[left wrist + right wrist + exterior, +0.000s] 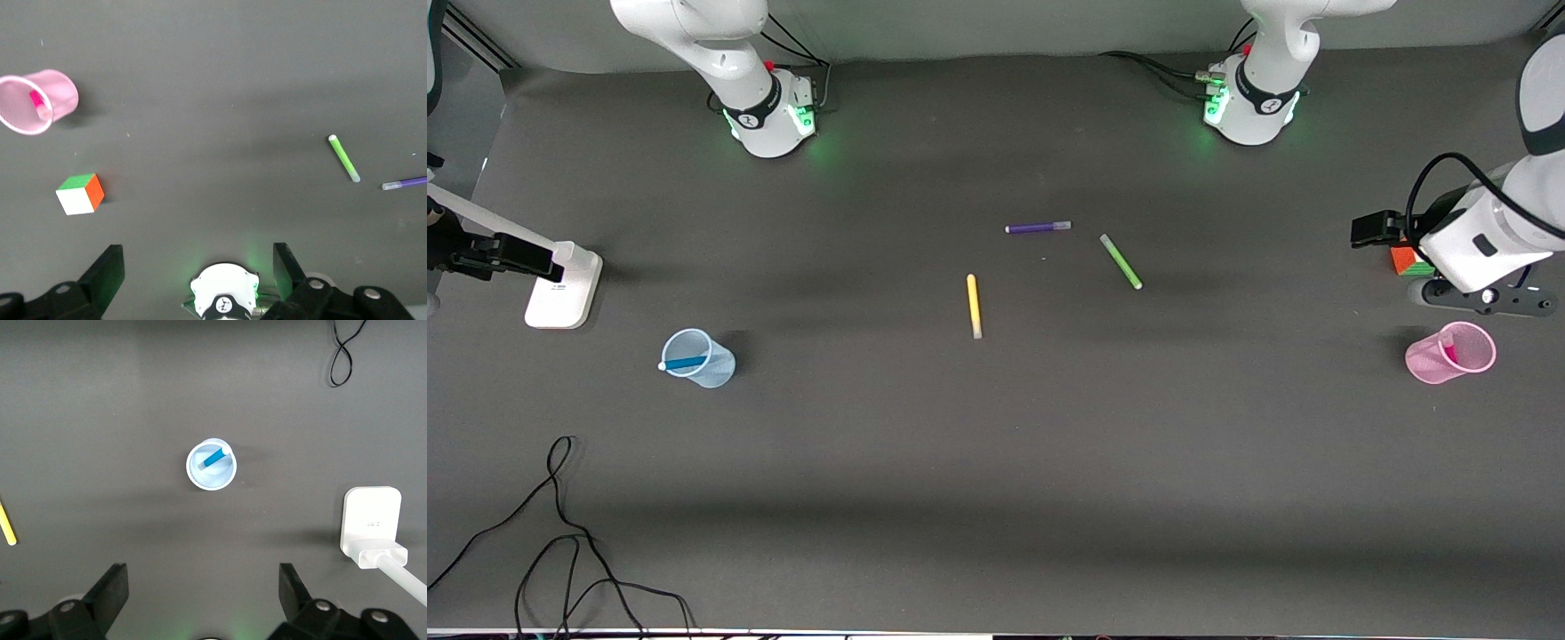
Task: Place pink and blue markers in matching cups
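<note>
The pale blue cup [698, 358] stands toward the right arm's end of the table, with the blue marker [685, 363] leaning inside it; both also show in the right wrist view, the cup [211, 465] and the marker [215, 459]. The pink cup [1451, 353] stands toward the left arm's end with the pink marker [1449, 348] inside; the left wrist view shows the cup [39, 101] and the marker [37, 103]. My left gripper [198, 267] is open and empty, up in the air beside the pink cup [1485, 300]. My right gripper [203, 590] is open and empty, high over the table near the blue cup.
A yellow pen [974, 306], a purple pen [1038, 228] and a green pen [1120, 261] lie mid-table. A colour cube [80, 193] sits by the pink cup. A white stand base [562, 286] is near the blue cup. A black cable [560, 533] lies at the front corner.
</note>
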Robot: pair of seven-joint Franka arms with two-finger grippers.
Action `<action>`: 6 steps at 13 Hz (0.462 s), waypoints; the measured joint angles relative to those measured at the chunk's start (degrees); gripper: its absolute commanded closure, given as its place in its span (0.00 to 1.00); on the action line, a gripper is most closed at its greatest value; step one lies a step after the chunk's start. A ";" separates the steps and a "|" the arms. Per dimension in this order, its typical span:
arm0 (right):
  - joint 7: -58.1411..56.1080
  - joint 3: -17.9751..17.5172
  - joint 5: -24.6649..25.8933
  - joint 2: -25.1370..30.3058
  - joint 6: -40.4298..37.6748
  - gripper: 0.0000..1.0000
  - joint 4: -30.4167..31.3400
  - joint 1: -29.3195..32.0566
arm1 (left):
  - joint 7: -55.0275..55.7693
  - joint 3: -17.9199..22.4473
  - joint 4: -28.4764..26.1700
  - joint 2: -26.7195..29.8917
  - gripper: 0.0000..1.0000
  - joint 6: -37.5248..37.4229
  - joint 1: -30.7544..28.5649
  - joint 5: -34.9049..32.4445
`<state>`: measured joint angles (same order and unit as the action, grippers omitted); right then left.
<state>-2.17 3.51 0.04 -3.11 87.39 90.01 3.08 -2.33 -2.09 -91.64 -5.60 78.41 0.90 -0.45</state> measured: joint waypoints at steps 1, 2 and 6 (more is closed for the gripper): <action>0.01 0.00 0.00 0.01 -0.02 0.00 0.01 0.00 | 1.26 0.03 0.14 0.38 0.01 -1.56 -0.51 0.02; 0.01 0.00 0.00 0.02 -0.03 0.00 0.01 0.00 | 2.36 0.07 0.57 1.16 0.01 -2.53 -0.92 0.02; 0.01 0.00 0.00 0.05 -0.09 0.00 0.02 0.00 | 3.07 0.17 3.66 2.53 0.01 -3.36 -1.61 -0.01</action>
<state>-2.17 3.51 0.04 -3.07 87.31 90.03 3.09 0.73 -1.92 -87.98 -3.06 75.05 -0.71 -0.46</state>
